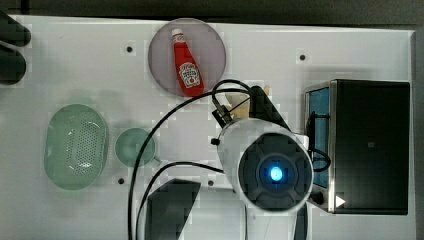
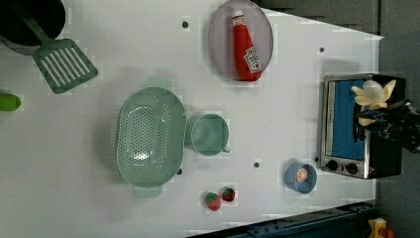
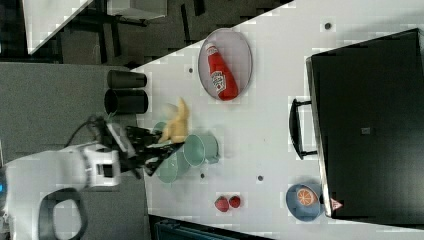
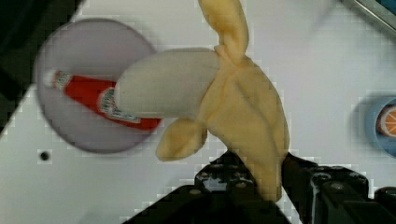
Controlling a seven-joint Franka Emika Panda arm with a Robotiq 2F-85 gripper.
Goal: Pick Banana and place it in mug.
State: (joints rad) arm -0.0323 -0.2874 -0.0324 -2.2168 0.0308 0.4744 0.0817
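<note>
The banana (image 4: 224, 102) is a pale yellow, half-peeled soft piece with its flaps spread. My gripper (image 4: 268, 182) is shut on its lower end, a black finger on each side. It hangs above the table in front of the toaster oven in the left view, banana (image 2: 372, 96) above gripper (image 2: 381, 119). In the right view the banana (image 3: 175, 127) and gripper (image 3: 160, 142) sit just left of the mug (image 3: 200, 149). The teal mug (image 1: 134, 146) stands upright beside the basket, well to the top view's left of the gripper (image 1: 250, 102). The mug (image 2: 209, 134) looks empty.
A pale green perforated basket (image 2: 148, 134) stands next to the mug. A ketchup bottle (image 1: 187, 62) lies on a grey plate (image 1: 210, 40). The toaster oven (image 1: 370, 145), a blue bowl (image 2: 300, 177), two strawberries (image 2: 220, 197) and a green spatula (image 2: 64, 62) are also on the white table.
</note>
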